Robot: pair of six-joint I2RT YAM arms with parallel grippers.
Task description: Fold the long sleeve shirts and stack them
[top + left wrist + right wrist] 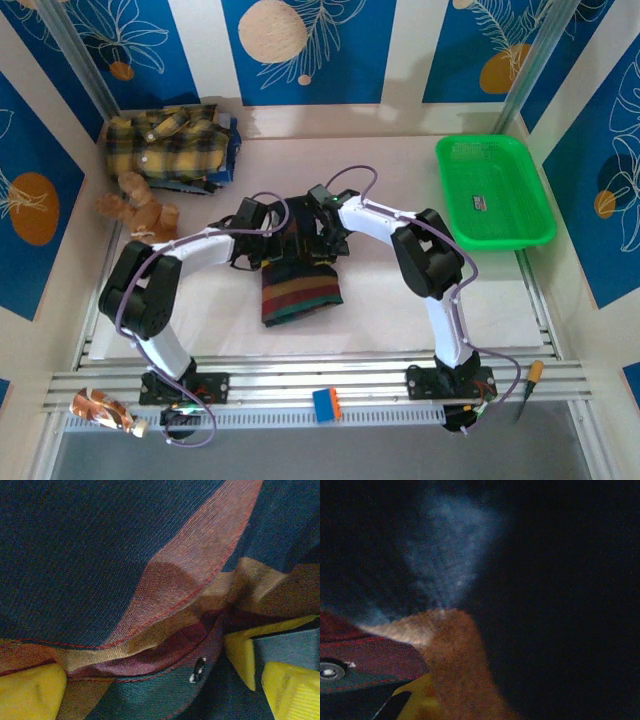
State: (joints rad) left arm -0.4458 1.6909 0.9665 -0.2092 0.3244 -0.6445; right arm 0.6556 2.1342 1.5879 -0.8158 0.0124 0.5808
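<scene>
A dark plaid long sleeve shirt [300, 292], green, navy, red and orange, lies folded at the table's middle. Both grippers are at its far edge, the right one gripping the cloth. My left gripper [262, 245] is open: its yellow fingers [30, 690] stand wide apart with the shirt's seam and a button [199, 669] between them. My right gripper [318, 240] is buried in the cloth. An orange fold of the shirt [455, 670] rises pinched against its one visible yellow finger [415, 700]. A yellow and black plaid shirt [165, 145] lies bunched at the back left.
A brown teddy bear [135, 205] lies just in front of the yellow shirt. A green plastic basket [495, 190] stands at the back right. A small blue and orange block [327, 403] sits on the rail at the near edge.
</scene>
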